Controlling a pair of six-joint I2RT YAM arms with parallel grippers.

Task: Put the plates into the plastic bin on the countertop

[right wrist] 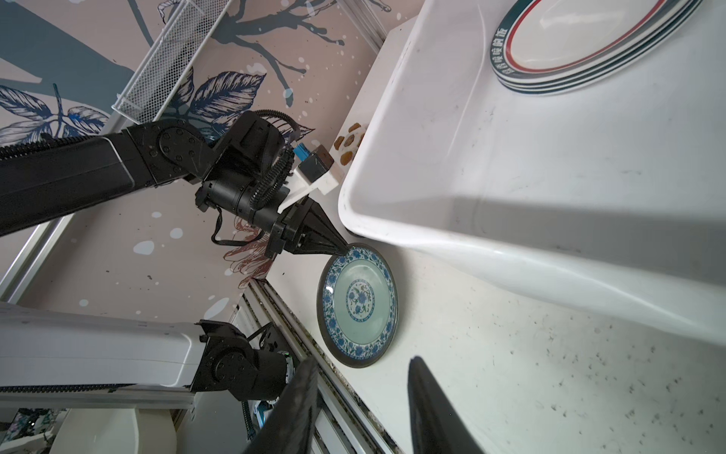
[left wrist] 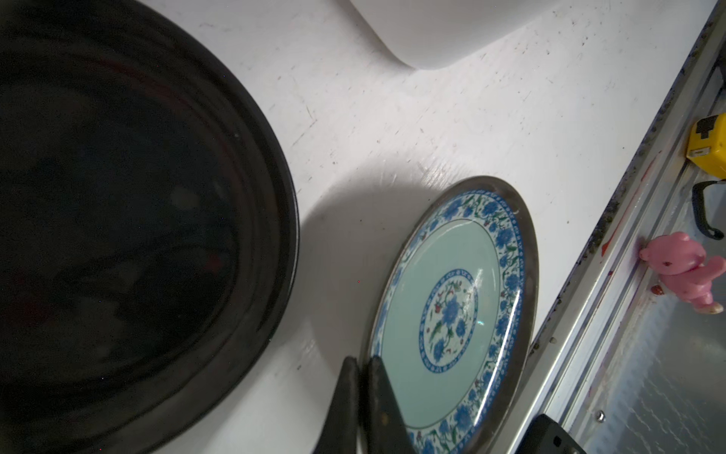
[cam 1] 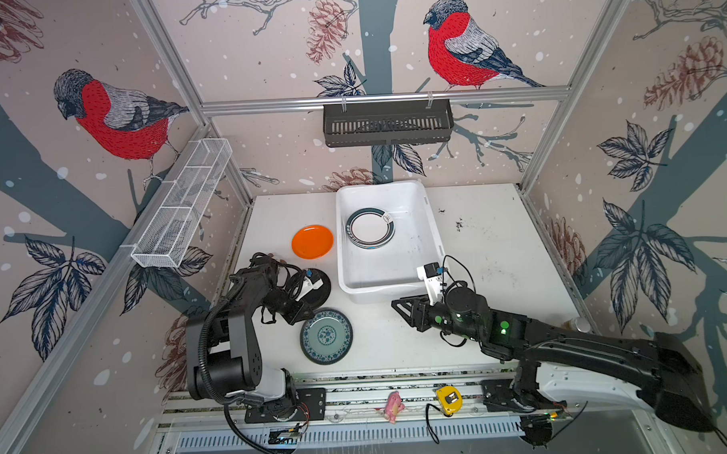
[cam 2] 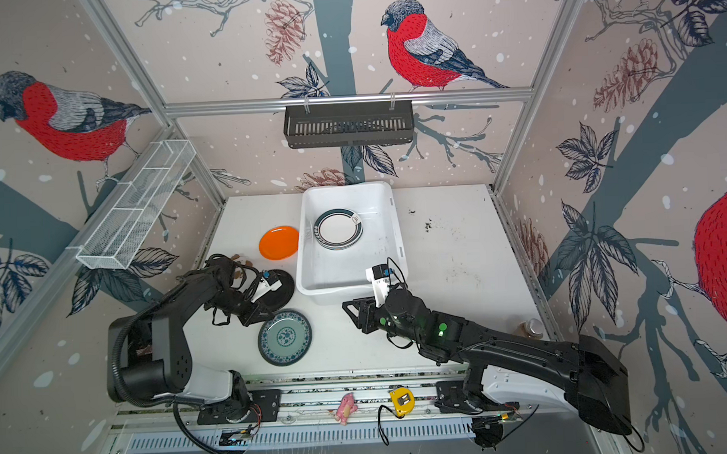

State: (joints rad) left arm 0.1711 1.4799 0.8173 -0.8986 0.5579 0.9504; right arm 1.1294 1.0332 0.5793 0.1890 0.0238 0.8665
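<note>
A teal floral plate [cam 1: 326,336] [right wrist: 357,306] is held tilted over the countertop [cam 1: 500,252] near its front edge. My left gripper [left wrist: 363,359] [cam 1: 306,318] is shut on that plate's rim, one finger over the inside and one outside. A black plate [left wrist: 118,236] [cam 1: 320,290] sits just behind it, partly under the left wrist. Farther back is an orange plate [cam 1: 312,241]. The plastic bin [cam 1: 421,251] [right wrist: 510,177] holds a stack of white plates with dark bands [cam 1: 370,228] [right wrist: 589,39]. My right gripper [right wrist: 363,361] [cam 1: 400,312] hovers open and empty in front of the bin.
A black slotted basket [cam 1: 387,123] hangs on the back rail and a white wire-mesh tray [cam 1: 182,205] on the left wall. A pink toy [cam 1: 393,406] and a yellow tape measure [cam 1: 448,399] lie on the front rail. A small jar [cam 1: 577,324] stands at the right edge.
</note>
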